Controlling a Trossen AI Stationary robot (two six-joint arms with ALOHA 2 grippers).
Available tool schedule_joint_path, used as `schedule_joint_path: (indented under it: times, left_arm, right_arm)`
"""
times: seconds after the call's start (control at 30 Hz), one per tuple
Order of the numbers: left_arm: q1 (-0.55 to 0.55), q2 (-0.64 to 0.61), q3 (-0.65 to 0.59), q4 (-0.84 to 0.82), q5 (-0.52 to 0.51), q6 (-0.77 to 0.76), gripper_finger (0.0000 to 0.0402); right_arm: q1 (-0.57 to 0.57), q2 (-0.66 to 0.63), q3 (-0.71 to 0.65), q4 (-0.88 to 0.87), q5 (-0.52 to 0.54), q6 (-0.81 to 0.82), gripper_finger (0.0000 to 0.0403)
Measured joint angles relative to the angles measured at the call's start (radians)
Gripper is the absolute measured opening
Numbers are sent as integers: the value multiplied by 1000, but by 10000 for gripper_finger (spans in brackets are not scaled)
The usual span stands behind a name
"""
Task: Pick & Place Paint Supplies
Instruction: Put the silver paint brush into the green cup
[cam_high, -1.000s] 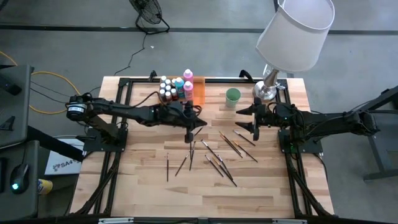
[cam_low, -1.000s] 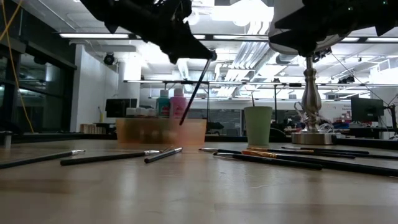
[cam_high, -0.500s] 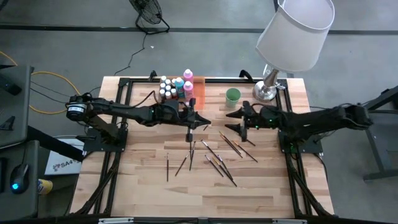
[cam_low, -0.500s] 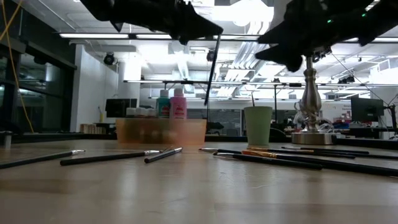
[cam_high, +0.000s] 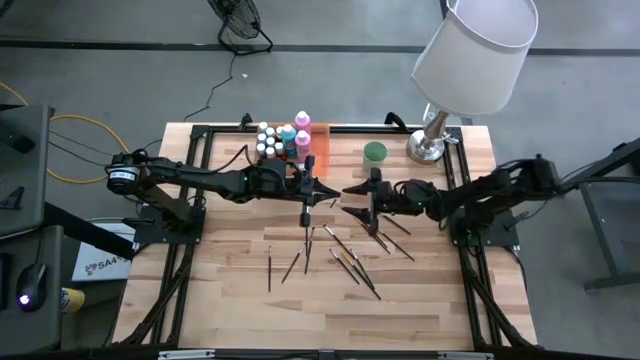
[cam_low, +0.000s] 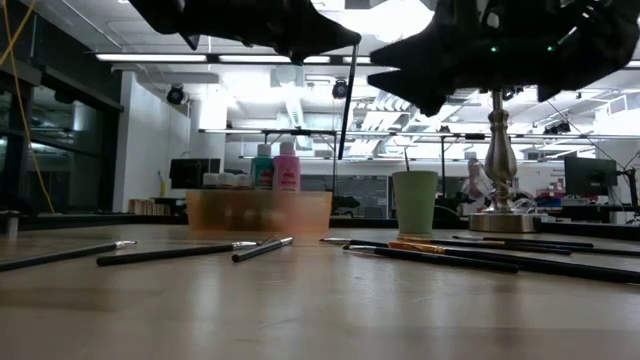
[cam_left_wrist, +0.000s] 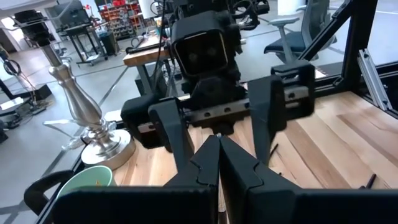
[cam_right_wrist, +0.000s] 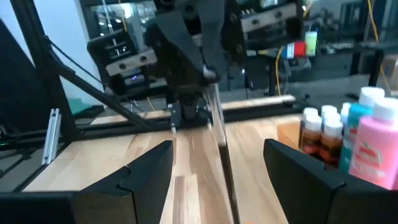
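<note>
Handover step, I judge: the left claw (cam_high: 318, 189) pinches 1 paintbrush (cam_low: 346, 100) hanging upright above the tabletop's (cam_high: 430, 300) middle; the right claw (cam_high: 352, 192) faces it, spread wide; next it should close around the shaft.

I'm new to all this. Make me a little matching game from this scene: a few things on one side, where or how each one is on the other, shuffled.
Things:
1. left tool
2. right tool
3. pale green cup
4. pink bottle

States:
A. stands in the orange tray with other bottles
B. open, facing the other arm above mid-table
C. shut on a paintbrush hanging almost straight down
D. stands on the table next to the lamp base

Pairs: 1-C, 2-B, 3-D, 4-A
</note>
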Motion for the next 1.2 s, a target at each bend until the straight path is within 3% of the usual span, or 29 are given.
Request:
schedule_joint_path:
  times: [0.27, 0.4, 0.83, 1.2]
  left_arm:
    - [0, 0, 0, -6, 0, -3, 0]
    - [0, 0, 0, -25, -2, -3, 0]
    - [0, 0, 0, -32, -7, -5, 0]
    - [0, 0, 0, -36, -19, -6, 0]
  right_arm:
    - [6, 146, 132, 40, 26, -100, 243]
    - [7, 159, 144, 26, 32, -106, 221]
    - [11, 159, 144, -1, 53, -97, 19]
    - [19, 159, 144, -13, 93, -62, 12]
